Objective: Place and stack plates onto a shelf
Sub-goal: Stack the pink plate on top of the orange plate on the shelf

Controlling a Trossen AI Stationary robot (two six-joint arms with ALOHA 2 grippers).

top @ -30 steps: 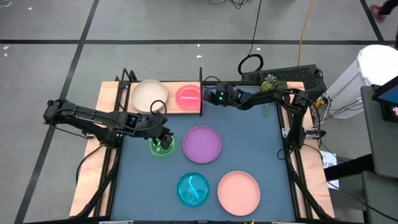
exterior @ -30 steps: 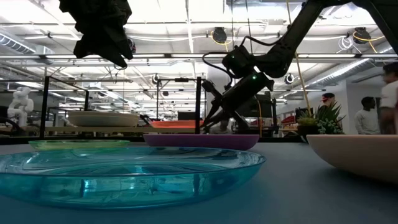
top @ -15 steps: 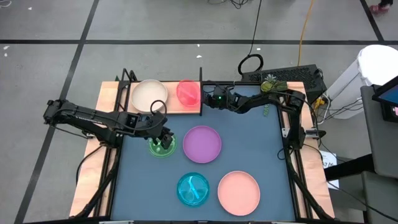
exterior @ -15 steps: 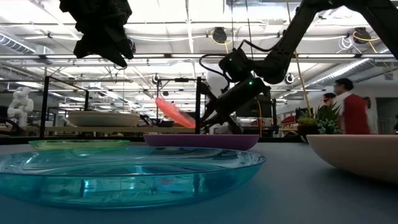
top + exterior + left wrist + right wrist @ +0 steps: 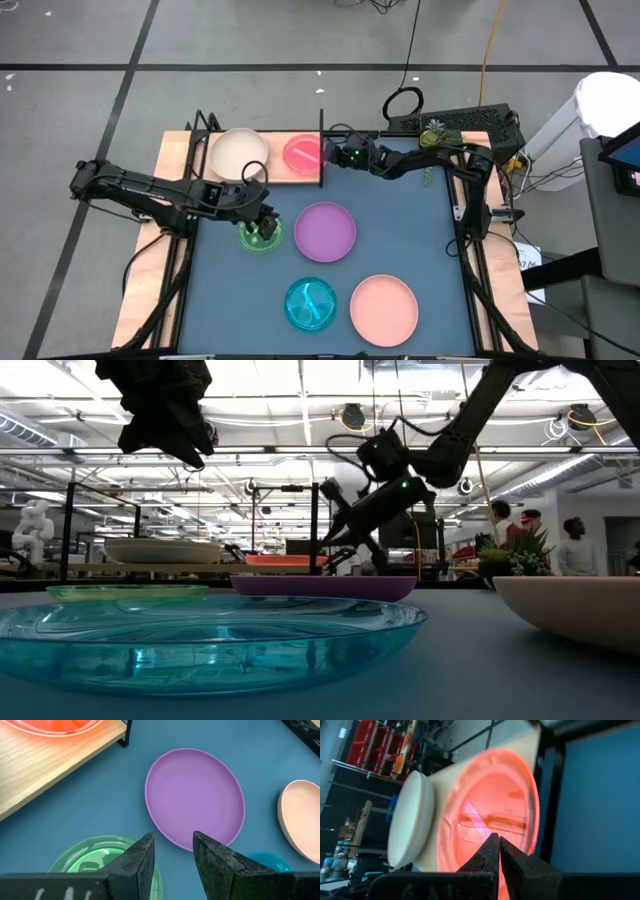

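- Now we see our right gripper (image 5: 331,154), fingers pressed together on nothing, beside the magenta plate (image 5: 302,153) lying flat on the shelf (image 5: 283,172).
- We hold our left gripper (image 5: 266,226) part-open, empty, above the green plate (image 5: 250,239).

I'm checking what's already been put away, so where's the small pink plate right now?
In the high view the small pink plate lies flat on the right half of the wooden shelf, beside the cream plate, with the right gripper just off its right edge.
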